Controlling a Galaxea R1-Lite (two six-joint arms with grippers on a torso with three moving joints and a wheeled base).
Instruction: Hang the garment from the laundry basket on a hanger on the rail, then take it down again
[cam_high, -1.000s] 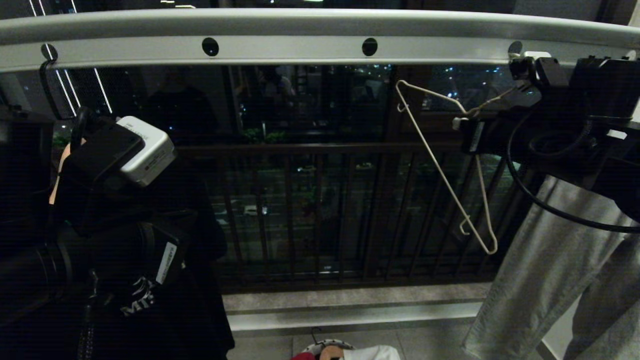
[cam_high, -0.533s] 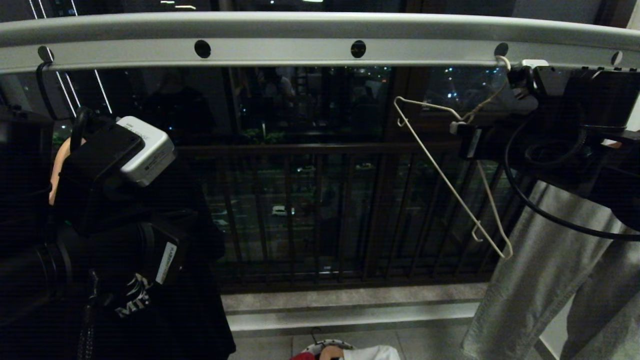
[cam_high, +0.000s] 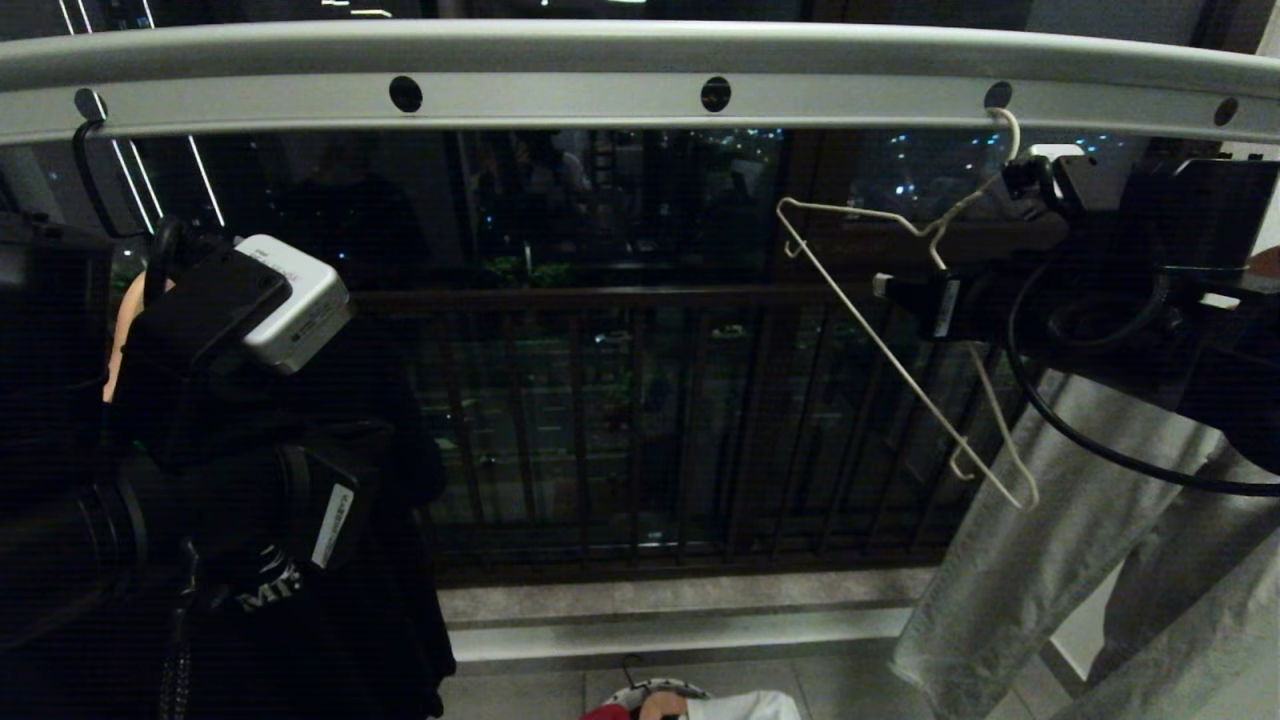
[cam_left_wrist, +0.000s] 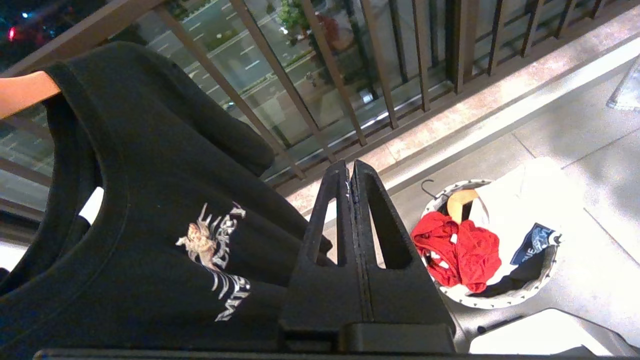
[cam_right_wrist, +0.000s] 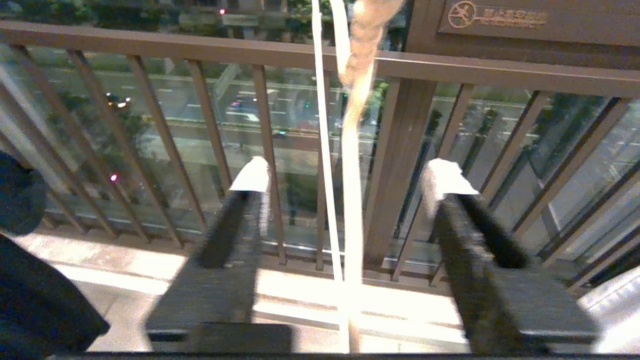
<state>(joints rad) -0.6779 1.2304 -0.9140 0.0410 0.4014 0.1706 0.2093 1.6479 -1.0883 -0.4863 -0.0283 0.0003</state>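
The white wire hanger hangs tilted, its hook in a hole of the grey rail at the right. My right gripper is open around the hanger's neck. In the right wrist view the hanger runs between the spread fingers without touching them. The red garment lies crumpled in the laundry basket on the floor; its edge shows at the head view's lower rim. My left gripper is shut and empty, held high above the floor at the left.
A black T-shirt on a wooden hanger hangs at the left beside my left arm. Grey trousers hang at the right. A white T-shirt and a wooden hanger also lie in the basket. Dark railing bars stand behind.
My right gripper has opened and let go of the hanger, which now hangs by its hook from the rail hole. The left arm has not moved.
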